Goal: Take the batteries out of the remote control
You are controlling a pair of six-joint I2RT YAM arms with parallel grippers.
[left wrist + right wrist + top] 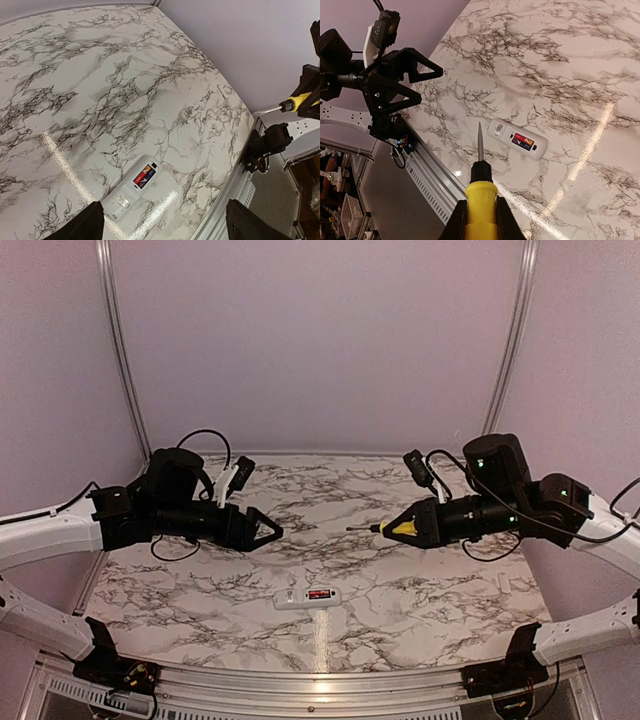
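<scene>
Find the remote control [307,597] lying flat, back up, close to the near edge of the surface [430,580], about midway along that edge and well apart from both arms. Note the batteries [523,141] seated in the uncovered recess toward one end of the handset, showing red wrapping; too small to count with confidence. Judge the task barely begun, with nothing lifted out yet.

Further out, see the screwdriver [480,192] clamped by its yellow handle in the right pincer [480,222], closed tight around it, with the shaft aimed toward the middle of the surface and held well clear of the remote. See the left pincer [275,531] hanging over the left half of the surface, spread wide and gripping nothing.

For the step in hand, probably prying out a cell:

- Bring the left pincer down first and pin the handset by its plain end, away from the recess, to stop any sliding on the glossy marble.
- Lower the screwdriver tip at a shallow angle to one end of a cell and lever gently upward rather than stabbing.
- Keep the tip off the red wrapping and off the contacts.
- Expect a freed cell to roll, so tip it toward the middle of the surface, not toward the near edge.
</scene>
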